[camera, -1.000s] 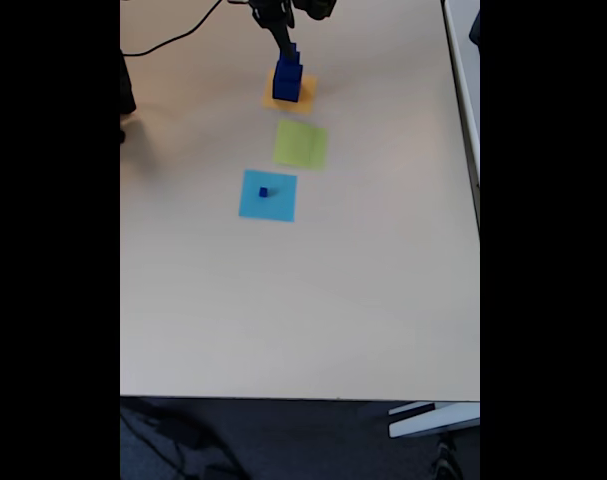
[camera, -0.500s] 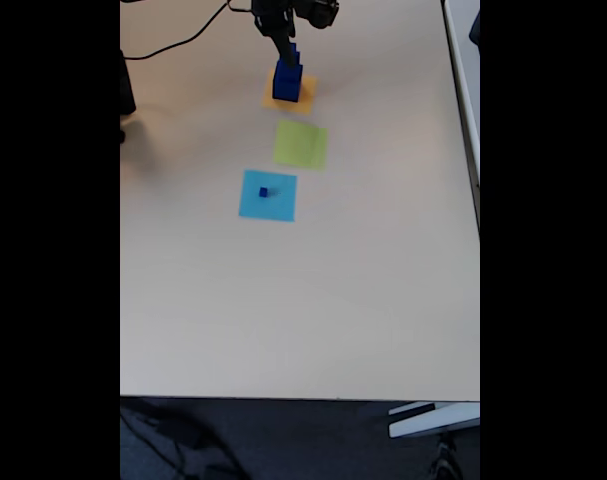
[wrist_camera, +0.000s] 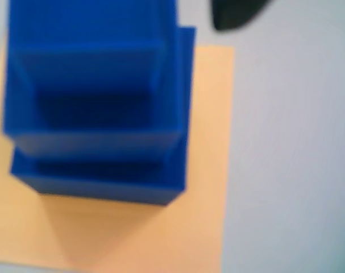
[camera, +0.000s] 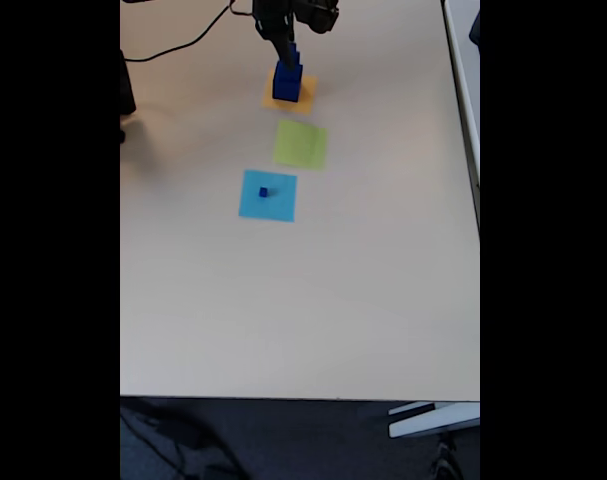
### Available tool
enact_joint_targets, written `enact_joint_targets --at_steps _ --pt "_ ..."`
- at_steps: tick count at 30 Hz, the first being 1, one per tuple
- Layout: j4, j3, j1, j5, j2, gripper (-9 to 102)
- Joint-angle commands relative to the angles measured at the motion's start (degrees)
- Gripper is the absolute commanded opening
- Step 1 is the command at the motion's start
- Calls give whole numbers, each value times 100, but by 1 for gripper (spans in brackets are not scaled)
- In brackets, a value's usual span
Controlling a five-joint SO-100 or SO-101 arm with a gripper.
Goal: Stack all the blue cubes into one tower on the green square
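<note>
1. My gripper (camera: 286,52) hangs at the far end of the counter (camera: 303,300), right over the stack of blue cubes (camera: 288,80). From the fixed view I cannot tell whether it is spread, pressed together or pinching the top cube; arm and cubes merge into one dark shape there.

2. That stack stands on the orange-yellow square (camera: 289,94), not on the green one. In the wrist view the cubes (wrist_camera: 98,108) sit stepped, a smaller one on a wider one, pushed toward one corner of the orange-yellow paper (wrist_camera: 206,159). The wide base below is why the pile stands steady.

3. The green square (camera: 301,144) lies bare just nearer the camera, between the orange-yellow square and the light-blue square (camera: 268,195).

4. One tiny blue cube (camera: 263,192) rests alone on the light-blue square, well apart from the stack.

5. My judgement: the tower belongs on green, so this pile must be taken apart from the top and rebuilt there, largest first, with the tiny cube saved for last.

6. The risk I see is nudging the lower cubes sideways while lifting the upper one.
</note>
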Motion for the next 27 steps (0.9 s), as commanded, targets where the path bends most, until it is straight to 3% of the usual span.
enact_joint_targets --at_steps 1,27 --pt "-62 -18 -44 -35 18 28" --pt "-272 220 -35 -97 44 18"
